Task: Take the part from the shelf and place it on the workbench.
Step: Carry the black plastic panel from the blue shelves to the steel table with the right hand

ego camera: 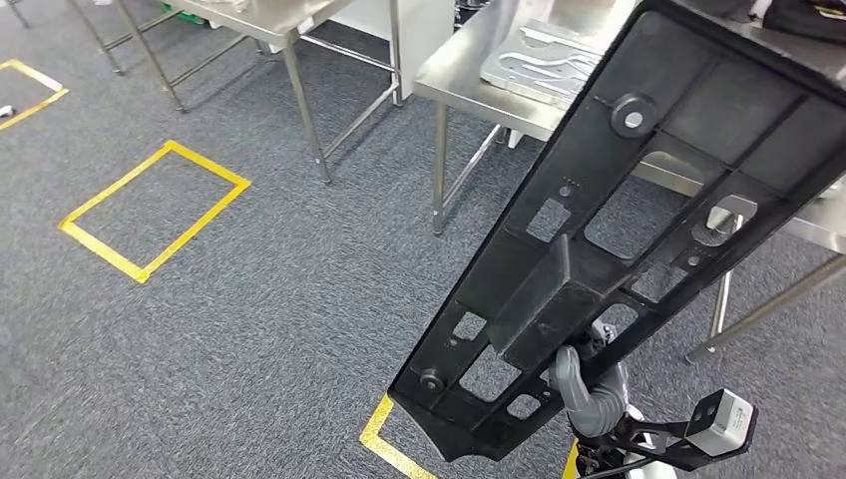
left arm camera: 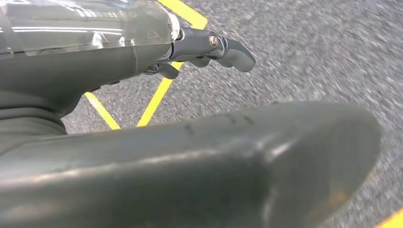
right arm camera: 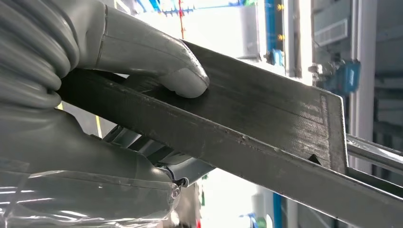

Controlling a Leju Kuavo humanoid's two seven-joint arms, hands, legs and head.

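A long black plastic part [ego camera: 609, 239] with ribs and cut-outs fills the right of the head view, slanting up from the floor side toward the steel workbench [ego camera: 469, 70]. My right hand [ego camera: 584, 394] grips its lower end from beneath, the grey thumb against a raised rib. The right wrist view shows that hand [right arm camera: 95, 95] with its thumb pressed on the part's flat dark edge [right arm camera: 266, 128]. My left hand [left arm camera: 204, 47] hangs over the grey carpet, fingers loosely extended away from the thick thumb, holding nothing.
A grey metal plate with curved slots [ego camera: 544, 60] lies on the workbench. A second steel table [ego camera: 269, 20] stands further left. Yellow tape rectangles [ego camera: 150, 210] mark the carpet, with another tape corner [ego camera: 384, 439] near my feet. Table legs [ego camera: 439, 170] stand ahead.
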